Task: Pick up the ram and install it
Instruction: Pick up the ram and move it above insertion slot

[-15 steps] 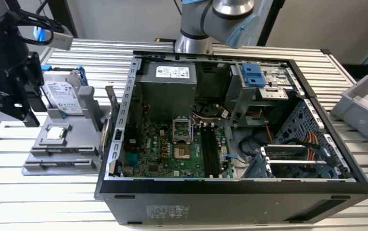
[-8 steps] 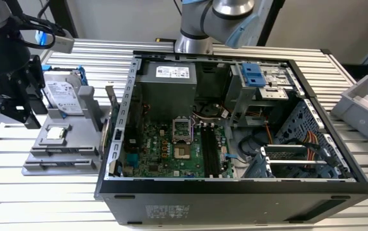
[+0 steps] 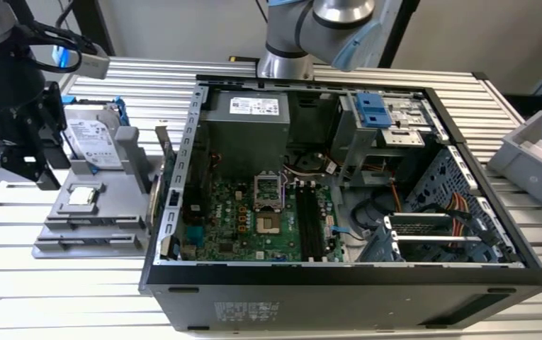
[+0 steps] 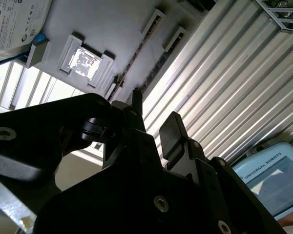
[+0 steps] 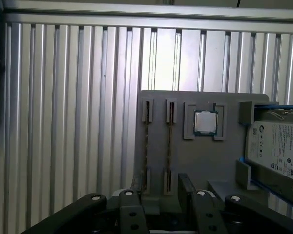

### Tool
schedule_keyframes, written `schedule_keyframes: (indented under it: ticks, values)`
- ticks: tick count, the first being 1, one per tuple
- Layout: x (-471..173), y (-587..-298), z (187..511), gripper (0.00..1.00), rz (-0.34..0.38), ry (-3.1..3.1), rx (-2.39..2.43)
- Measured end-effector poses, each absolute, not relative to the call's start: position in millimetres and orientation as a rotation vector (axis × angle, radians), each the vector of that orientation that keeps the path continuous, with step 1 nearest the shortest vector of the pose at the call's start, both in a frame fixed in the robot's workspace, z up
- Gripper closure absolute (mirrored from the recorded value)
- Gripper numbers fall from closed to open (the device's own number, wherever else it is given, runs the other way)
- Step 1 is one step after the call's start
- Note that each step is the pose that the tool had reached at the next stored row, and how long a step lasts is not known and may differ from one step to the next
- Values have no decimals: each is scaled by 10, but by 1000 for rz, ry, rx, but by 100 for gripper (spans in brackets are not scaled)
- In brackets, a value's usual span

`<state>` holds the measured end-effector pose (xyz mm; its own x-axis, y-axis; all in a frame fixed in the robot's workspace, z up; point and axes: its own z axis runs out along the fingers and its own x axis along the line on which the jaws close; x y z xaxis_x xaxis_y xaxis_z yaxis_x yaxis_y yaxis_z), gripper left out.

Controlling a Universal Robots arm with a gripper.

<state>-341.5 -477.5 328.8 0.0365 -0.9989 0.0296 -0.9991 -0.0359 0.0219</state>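
Over the ribbed table [image 3: 63,297] at the exterior view's left, the gripper [image 4: 154,111] hangs parted, empty, above the ram [image 5: 147,146] in its grey holder [image 5: 205,163].

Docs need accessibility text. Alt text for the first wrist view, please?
Grey parts holder on a ribbed metal table holds two edge-on ram sticks in slots, a small square silver chip and a hard drive. The gripper, jaws open and empty, is in the foreground in line with the ram slots.
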Motion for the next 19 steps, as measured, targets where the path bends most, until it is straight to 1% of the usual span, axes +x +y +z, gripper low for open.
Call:
schedule_keyframes:
  ticks: [19]
  values:
    - [-3415, -4764, 3128, 0, 9, -2168, 2223]
